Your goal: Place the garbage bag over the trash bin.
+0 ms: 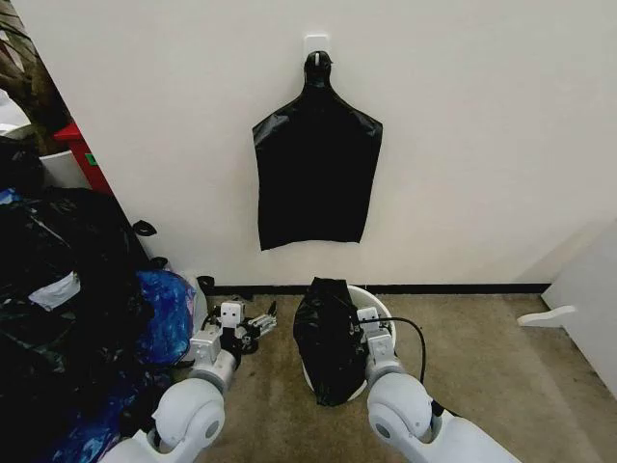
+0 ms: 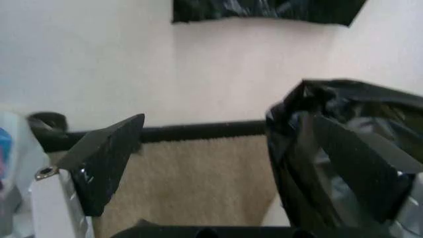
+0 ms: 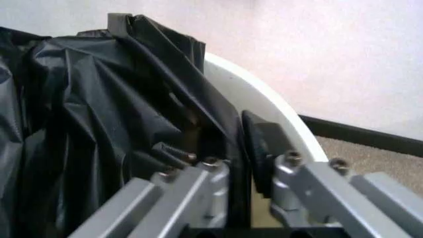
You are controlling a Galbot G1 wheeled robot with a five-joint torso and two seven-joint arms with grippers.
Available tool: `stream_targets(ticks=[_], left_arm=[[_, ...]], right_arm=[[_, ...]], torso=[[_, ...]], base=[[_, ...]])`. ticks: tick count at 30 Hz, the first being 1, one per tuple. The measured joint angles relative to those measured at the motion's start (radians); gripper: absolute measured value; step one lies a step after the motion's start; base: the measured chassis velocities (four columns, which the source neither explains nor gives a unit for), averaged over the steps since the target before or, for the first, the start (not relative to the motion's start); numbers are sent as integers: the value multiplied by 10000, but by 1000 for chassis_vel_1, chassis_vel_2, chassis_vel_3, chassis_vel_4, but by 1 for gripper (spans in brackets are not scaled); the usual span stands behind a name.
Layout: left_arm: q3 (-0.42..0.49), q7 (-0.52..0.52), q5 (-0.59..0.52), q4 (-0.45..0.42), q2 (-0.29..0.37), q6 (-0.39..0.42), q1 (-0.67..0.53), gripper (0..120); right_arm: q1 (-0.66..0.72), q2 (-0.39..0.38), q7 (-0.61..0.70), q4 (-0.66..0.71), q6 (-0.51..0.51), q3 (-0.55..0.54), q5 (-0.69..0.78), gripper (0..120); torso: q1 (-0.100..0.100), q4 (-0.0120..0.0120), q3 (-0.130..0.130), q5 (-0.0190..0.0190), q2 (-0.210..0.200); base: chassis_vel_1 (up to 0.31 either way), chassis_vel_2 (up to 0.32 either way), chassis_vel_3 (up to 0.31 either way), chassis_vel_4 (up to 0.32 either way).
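So nearest the camera, the right gripper [image 1: 367,321] is sitting right at the right rim of the trash bin [image 1: 384,311], and from the right wrist view its fingers [image 3: 264,148] are looking nearly closed, pinching a fold of the garbage bag [image 1: 326,338] against the inside of the rim. The bag is draping over the bin's left side and front, bunched up and crinkly, not spread around the mouth at all. The left gripper [image 1: 253,325] is hovering just beside the bin on the carpet side, fingers spread wide and holding nothing, with the bag sitting next to one finger in its wrist view. My read: we're mid-way into the sleeving step, one edge anchored, the rest not yet opened out. Next move probably needs the left one grabbing the loose edge and stretching it across the far rim. Off to the left, a heap of stuffed bags [image 1: 58,289] is piling up, and farther back a spare flat bag is hanging from a wall hook [image 1: 316,46]. No readable labels anywhere.
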Motion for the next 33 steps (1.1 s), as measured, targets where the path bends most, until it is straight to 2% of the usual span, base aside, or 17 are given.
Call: stream_targets(ticks=[1,4,5,9,18,23,33], left_arm=[[106,-23,-246,-26,38,195,-77,100],[359,-141,-929,-144,78,632,-253,100],[556,-266,-1662,-255,104,986,-415,100],[1047,-482,-2817,-352,127,1516,-956,100],[1922,-1757,-3307,136,-194,2483,-2254,100],[2567,-2827,-3813,344,-660,3029,-2911,100],[3358,-3805,-3917,1079,-1128,3231,-3526,100]], right_arm=[[0,-22,1,9,10,6,8,0],[7,-59,1,46,23,5,58,0],[24,-88,-3,76,23,-10,134,0],[112,-99,-72,73,31,-26,213,0],[224,-153,-216,34,149,-23,343,0],[135,-156,-224,76,176,2,526,0],[137,-70,-155,65,175,-6,761,0]], torso=[[0,0,0,0,0],[0,0,0,0,0],[0,-1,0,0,0],[0,1,0,1,0],[0,0,0,1,0],[0,-2,0,1,0],[-1,0,0,1,0]], base=[[0,0,0,0],[0,0,0,0],[0,0,0,0],[0,0,0,0],[0,0,0,0],[0,0,0,0],[0,0,0,0]])
